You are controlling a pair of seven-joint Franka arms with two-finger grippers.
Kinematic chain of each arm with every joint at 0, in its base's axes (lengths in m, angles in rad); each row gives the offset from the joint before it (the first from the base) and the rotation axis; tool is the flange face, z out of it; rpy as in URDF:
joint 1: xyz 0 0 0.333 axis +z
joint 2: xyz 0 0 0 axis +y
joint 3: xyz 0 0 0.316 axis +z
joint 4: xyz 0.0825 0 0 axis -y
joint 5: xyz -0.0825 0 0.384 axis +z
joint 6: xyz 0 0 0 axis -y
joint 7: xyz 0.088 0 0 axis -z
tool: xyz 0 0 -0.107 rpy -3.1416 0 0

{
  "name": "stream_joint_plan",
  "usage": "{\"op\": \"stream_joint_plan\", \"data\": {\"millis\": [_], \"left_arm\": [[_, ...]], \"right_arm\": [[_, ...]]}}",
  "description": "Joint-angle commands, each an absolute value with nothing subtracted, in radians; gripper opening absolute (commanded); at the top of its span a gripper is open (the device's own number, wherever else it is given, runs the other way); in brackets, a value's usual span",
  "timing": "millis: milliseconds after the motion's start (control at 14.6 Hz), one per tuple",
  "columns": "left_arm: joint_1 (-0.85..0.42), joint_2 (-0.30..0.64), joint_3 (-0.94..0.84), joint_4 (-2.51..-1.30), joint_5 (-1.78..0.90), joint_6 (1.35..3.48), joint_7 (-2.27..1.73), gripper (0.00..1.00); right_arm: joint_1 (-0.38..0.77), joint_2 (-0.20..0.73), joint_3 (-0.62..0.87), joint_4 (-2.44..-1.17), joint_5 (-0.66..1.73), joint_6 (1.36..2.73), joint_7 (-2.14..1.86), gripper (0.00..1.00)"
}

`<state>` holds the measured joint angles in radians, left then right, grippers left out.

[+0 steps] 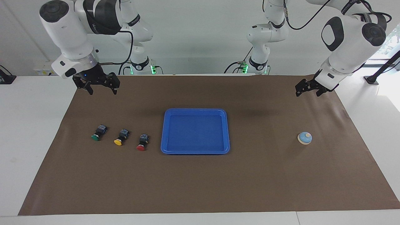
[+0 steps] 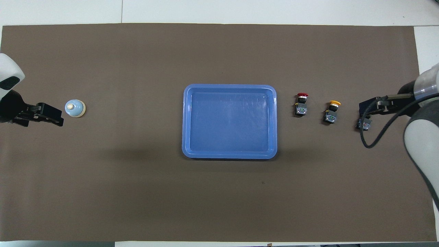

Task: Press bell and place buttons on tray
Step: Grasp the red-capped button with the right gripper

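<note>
A brown mat (image 1: 200, 181) covers the white counter (image 1: 31, 125). The blue tray (image 1: 195, 151) lies at its middle. Toward the right arm's end, three buttons sit in a row: the red (image 1: 141, 144) just beside the tray, then the yellow (image 1: 119, 139), then the green (image 1: 97, 134) nearest that end. The bell (image 1: 305, 137) stands toward the left arm's end. The right gripper (image 1: 100, 88) hangs above the green button, fingers spread wide and empty. The left gripper (image 1: 307, 90) hangs open and empty.
</note>
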<state>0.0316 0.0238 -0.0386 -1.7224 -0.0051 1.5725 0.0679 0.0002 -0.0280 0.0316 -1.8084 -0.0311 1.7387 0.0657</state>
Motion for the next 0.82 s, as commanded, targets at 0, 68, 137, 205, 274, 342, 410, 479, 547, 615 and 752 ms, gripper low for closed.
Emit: {"op": "stream_joint_plan", "data": {"millis": [0,68,137,205,274,342,410,479,547,615,752], "left_arm": [[0.006,0.04,-0.031,-1.692,-0.011,1.539,0.071,1.0],[0.0,0.04,-0.029,-1.69,-0.009,1.534,0.071,1.0],[0.0,0.038,-0.029,-1.69,-0.009,1.534,0.069,1.0],[0.0,0.038,-0.029,-1.681,-0.009,1.534,0.069,1.0],[0.0,0.04,-0.031,-1.655,-0.009,1.523,0.069,1.0],[0.0,0.043,-0.031,-1.634,-0.008,1.499,0.068,1.0],[-0.002,0.044,-0.031,-1.632,-0.008,1.494,0.067,1.0],[-0.002,0.044,-0.031,-1.631,-0.008,1.497,0.067,1.0],[-0.002,0.044,-0.031,-1.632,-0.006,1.499,0.067,1.0],[-0.002,0.044,-0.031,-1.632,-0.006,1.499,0.067,1.0],[-0.002,0.034,-0.032,-1.646,0.003,1.506,0.072,1.0]], "right_arm": [[0.032,0.05,0.041,-1.859,-0.021,1.871,0.181,1.0],[0.053,0.093,0.041,-1.861,-0.021,1.928,0.213,1.0],[0.072,0.132,0.041,-1.868,-0.021,1.983,0.238,1.0],[0.083,0.152,0.041,-1.899,-0.021,2.061,0.258,1.0],[0.093,0.156,0.041,-1.951,-0.021,2.148,0.27,1.0],[0.106,0.173,0.041,-1.977,-0.021,2.211,0.279,1.0],[0.107,0.201,0.041,-1.976,-0.021,2.238,0.29,1.0],[0.106,0.234,0.041,-1.968,-0.021,2.258,0.294,1.0],[0.106,0.256,0.041,-1.962,-0.021,2.288,0.295,1.0],[0.106,0.27,0.041,-1.962,-0.021,2.304,0.295,1.0],[0.104,0.297,0.041,-1.963,-0.023,2.324,0.295,1.0]]}}
